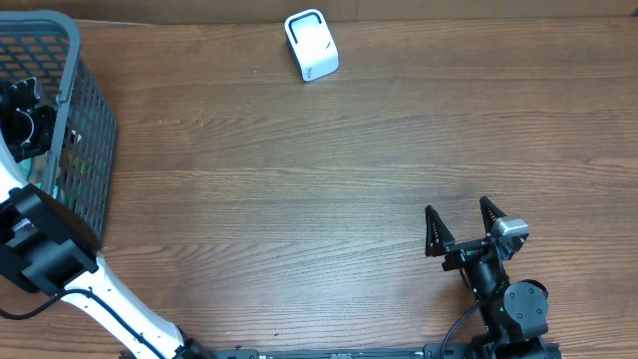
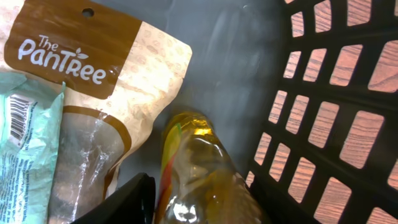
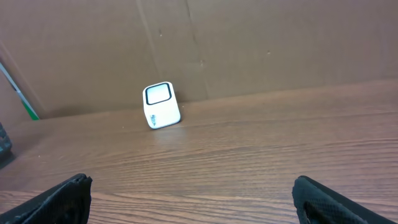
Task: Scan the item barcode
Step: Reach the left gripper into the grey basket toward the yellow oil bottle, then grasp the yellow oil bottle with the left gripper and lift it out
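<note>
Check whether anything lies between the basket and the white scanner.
Nothing visible does: between the basket and the scanner the table shows only wood. The basket's wall must be cleared; the right gripper sits off that path.

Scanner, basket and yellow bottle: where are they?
scanner (image 1: 311, 45), overhead view, on its white top.
basket (image 1: 92, 130), overhead view, on its grey mesh wall.
yellow bottle (image 2: 199, 174), left wrist view, on its see-through body.

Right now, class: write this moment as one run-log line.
left gripper: in basket, at bottle, grip unclear | right gripper: open, empty | scanner: alone, far from both arms
</note>
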